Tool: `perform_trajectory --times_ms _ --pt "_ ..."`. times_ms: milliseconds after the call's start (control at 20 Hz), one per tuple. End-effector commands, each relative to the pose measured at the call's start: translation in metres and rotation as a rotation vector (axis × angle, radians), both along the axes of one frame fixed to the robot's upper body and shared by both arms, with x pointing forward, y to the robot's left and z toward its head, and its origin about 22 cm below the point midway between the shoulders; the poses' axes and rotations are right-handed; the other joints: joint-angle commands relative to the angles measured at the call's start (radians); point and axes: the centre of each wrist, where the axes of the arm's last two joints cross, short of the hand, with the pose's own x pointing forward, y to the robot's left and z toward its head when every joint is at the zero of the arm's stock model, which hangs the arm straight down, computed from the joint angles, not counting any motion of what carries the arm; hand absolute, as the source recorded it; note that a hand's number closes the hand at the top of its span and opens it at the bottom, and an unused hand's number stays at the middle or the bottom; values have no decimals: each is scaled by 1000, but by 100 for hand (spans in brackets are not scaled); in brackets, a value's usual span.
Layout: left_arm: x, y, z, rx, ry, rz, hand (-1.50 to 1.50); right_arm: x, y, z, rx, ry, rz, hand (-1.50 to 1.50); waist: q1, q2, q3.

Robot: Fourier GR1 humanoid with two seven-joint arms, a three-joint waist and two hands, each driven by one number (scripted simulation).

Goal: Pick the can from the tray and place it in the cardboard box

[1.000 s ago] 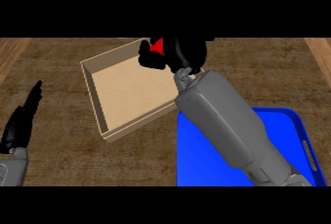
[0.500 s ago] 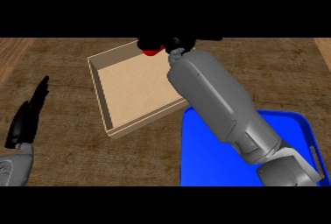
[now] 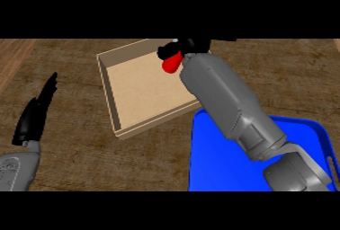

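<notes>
We have the red can (image 3: pixel 172 64) in our right hand (image 3: pixel 189 46), fingers curled round it, up at twelve o'clock over the far side of the cardboard box (image 3: pixel 119 130). Most of the can is hidden by the hand. We judge it light, stiff and smooth-sided, best held round its middle. The blue tray (image 3: pixel 212 170) sits at five o'clock. Our left hand (image 3: pixel 36 117) rests at nine o'clock, fingers straight.
</notes>
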Motion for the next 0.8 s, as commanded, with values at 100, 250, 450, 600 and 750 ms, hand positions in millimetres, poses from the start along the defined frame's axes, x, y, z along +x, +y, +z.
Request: perform_trajectory --times_ms 100,250,450,600,750 --pt "5 -9 -5 -7 -10 -2 0 4 -7 -9 69 -10 14 -150 16 10 0" --pt "11 -1 7 -4 -14 -18 0 5 -5 -5 91 -94 10 -150 12 4 0" --pt "1 -3 -6 10 -23 3 0 5 -11 -12 141 -229 -9 -150 7 4 1" --pt "4 -15 -4 -3 1 7 0 6 -1 16 248 -308 -48 -150 -8 -7 2" --pt "-7 2 -12 3 14 42 0 7 -12 6 333 -368 -63 -150 -30 -9 2"
